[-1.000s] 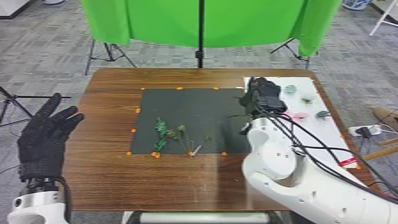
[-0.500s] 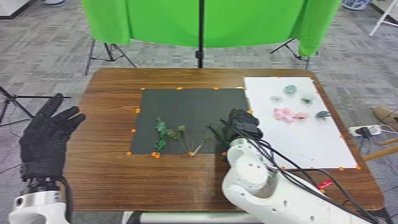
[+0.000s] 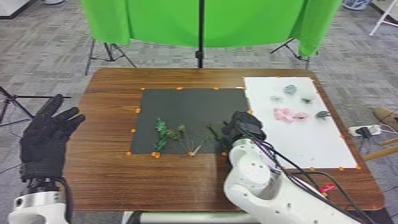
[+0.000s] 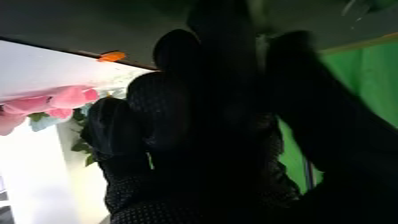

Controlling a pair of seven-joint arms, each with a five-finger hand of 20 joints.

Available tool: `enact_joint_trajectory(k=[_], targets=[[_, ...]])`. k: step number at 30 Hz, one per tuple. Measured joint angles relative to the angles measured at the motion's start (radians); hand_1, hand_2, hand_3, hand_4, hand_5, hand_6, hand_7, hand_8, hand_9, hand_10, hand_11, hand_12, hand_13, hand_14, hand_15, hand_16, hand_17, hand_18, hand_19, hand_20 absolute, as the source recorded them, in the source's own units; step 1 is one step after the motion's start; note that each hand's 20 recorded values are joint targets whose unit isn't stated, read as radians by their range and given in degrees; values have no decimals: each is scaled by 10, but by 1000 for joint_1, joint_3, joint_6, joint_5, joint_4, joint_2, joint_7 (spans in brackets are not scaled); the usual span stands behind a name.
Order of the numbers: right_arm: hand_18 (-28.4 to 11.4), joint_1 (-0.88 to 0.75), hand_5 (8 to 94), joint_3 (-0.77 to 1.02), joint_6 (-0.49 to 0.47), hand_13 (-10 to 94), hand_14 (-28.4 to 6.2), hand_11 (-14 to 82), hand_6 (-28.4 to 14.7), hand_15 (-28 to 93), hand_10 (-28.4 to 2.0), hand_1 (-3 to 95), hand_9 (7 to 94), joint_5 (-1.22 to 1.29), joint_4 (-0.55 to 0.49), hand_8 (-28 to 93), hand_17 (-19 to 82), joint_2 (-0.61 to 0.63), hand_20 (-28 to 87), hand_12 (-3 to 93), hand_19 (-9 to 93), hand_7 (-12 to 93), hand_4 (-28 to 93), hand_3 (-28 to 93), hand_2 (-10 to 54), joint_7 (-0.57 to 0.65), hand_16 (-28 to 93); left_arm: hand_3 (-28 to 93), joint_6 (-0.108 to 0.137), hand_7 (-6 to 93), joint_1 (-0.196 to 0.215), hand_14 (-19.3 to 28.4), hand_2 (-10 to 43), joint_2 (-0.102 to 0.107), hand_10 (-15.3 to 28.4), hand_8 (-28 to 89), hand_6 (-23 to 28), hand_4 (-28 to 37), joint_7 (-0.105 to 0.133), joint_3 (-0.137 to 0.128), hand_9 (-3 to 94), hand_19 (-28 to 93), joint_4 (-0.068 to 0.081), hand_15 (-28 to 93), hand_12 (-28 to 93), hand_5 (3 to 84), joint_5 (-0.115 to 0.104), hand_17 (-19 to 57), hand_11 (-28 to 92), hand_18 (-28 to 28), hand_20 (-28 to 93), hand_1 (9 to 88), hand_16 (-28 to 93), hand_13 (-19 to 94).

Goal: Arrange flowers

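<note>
- Brown tabletop (image 3: 178, 180) with dark mat (image 3: 182, 110) left of white sheet (image 3: 306, 145).
- Left hand (image 3: 44, 137), left of the tabletop: fingers straight, apart, nothing held.
- Right hand (image 3: 244, 125), by the mat's right edge; its grip I cannot tell.
- Green sprigs (image 3: 161, 134), near part of mat.
- Pink flowers (image 3: 282, 115), sheet's far half.

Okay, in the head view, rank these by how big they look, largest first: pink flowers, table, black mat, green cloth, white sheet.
1. Table
2. Green cloth
3. Black mat and white sheet, too alike to rank
4. Pink flowers
</note>
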Motion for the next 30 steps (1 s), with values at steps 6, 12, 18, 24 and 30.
enact_joint_trajectory(k=[6,12,18,24,30], targets=[[-278,-37,894,17,-26,604,-196,523,-54,861,-240,304,642,6,-60,-101,364,31,539,182,932,190,-239,735,-51,-33,115,758,2,102,12,242,92,3,192,-75,79,-257,4,-5,339,447,-6,563,146,352,-2,-94,299,206,300,231,-64,227],[-280,-56,761,43,85,603,-197,469,-59,839,-233,303,657,2,-140,-119,362,114,535,167,932,160,-227,752,-53,-58,110,753,5,102,12,243,93,11,192,-76,79,-263,13,-4,338,447,-6,563,146,351,-4,-94,299,206,300,225,-65,226],[-284,-64,552,131,122,554,-196,441,-72,824,-246,306,586,-26,-187,-109,326,232,492,164,932,111,-238,775,-72,-87,98,748,6,99,7,242,92,22,191,-76,75,-277,33,1,333,447,-5,562,146,346,-9,-96,294,207,301,205,-65,225],[-275,-20,475,187,38,513,-198,455,-56,817,-251,313,539,79,-107,-111,280,306,411,156,931,123,-256,788,-94,-98,78,750,6,100,-5,243,88,32,189,-75,72,-282,56,5,330,444,-4,558,148,344,-12,-96,290,210,301,198,-63,225],[-279,34,484,167,-14,516,-189,471,-33,823,-242,323,536,124,1,-120,263,328,408,158,932,155,-267,786,-95,-97,77,751,6,100,-9,243,90,32,190,-75,72,-282,55,3,331,444,-4,557,150,344,-12,-95,291,210,302,200,-62,225]])
